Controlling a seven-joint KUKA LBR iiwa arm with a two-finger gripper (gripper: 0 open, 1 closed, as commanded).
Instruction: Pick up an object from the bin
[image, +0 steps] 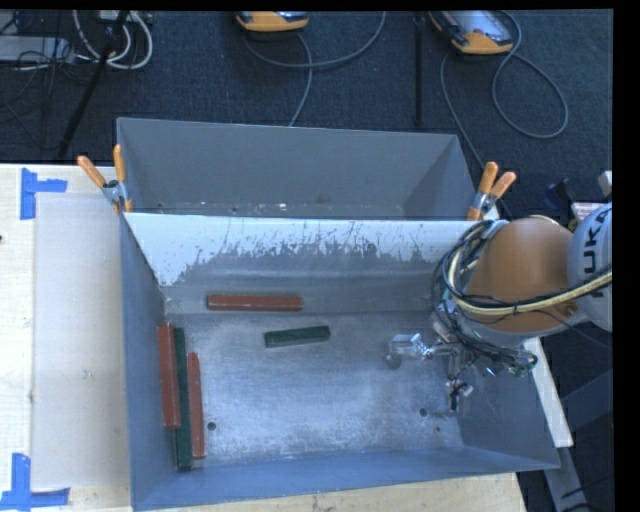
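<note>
Here a short, flat dark green bar (296, 337) lies nearest the claw (435, 368)

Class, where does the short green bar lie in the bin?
In the camera view the short green bar lies mid-floor, just below the brown bar near the back wall.

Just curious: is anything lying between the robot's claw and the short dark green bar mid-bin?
Nothing: the camera view shows bare bin floor between the gripper and the dark green bar.
</note>
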